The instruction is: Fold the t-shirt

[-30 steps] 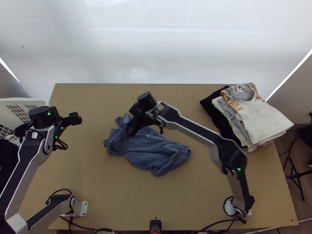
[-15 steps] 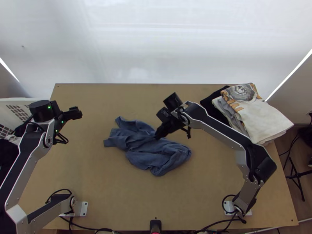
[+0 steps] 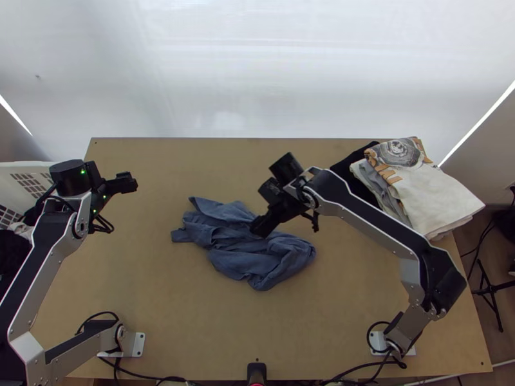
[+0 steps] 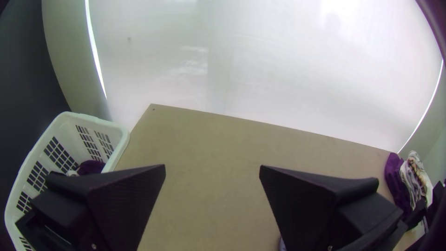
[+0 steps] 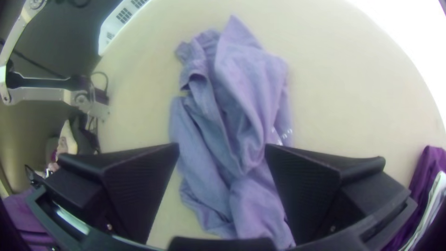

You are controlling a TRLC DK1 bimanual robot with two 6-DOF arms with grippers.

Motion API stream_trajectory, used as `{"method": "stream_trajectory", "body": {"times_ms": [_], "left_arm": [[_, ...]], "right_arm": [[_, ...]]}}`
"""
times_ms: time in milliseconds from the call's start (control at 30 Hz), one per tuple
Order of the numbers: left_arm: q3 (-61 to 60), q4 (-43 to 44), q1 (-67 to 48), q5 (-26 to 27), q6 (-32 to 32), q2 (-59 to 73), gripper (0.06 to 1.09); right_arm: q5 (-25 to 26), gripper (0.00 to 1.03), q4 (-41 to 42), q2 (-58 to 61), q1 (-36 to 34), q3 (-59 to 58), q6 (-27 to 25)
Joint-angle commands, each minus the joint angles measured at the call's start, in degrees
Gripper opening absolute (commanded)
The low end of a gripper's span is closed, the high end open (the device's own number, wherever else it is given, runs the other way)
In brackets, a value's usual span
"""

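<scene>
While the blue t-shirt (image 3: 235,258) is lying all bunched up near the middle of the table (image 3: 174,315), the right gripper (image 3: 259,228) is hanging over it with its fingers wide apart, holding nothing. The left gripper (image 3: 131,183) is hanging well apart from the t-shirt, and its fingers are staying out of each other's way, wide open. Folded clothes (image 3: 441,199) are sitting piled up at the far right corner. A white basket (image 4: 95,120) is standing by the left side, holding more clothes.
</scene>
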Motion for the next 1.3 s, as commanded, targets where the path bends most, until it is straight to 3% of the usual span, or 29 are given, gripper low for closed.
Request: {"method": "stream_trajectory", "body": {"times_ms": [0, 67, 300, 433, 1267], "left_arm": [[0.2, -0.2, -0.1, 0.0, 0.1, 0.2, 1.04], [0.2, -0.2, 0.0, 0.0, 0.1, 0.2, 1.04], [0.2, 0.0, 0.0, 0.0, 0.1, 0.2, 1.04], [0.3, 0.2, 0.0, 0.0, 0.1, 0.2, 1.04], [1.0, -1.0, 0.3, 0.0, 0.1, -0.3, 1.04]], "right_arm": [[0.8, 0.71, 4.2, 0.4, 5.3, 6.9, -1.8], [0.8, 0.62, 7.3, 1.1, 6.5, 6.8, -2.9], [5.2, 0.61, 13.3, 5.4, 9.7, 5.2, -13.2], [6.6, 0.61, 15.3, 8.2, 9.8, 4.9, -16.0], [9.2, 0.61, 20.8, 14.4, 7.4, 3.1, -17.6]]}}
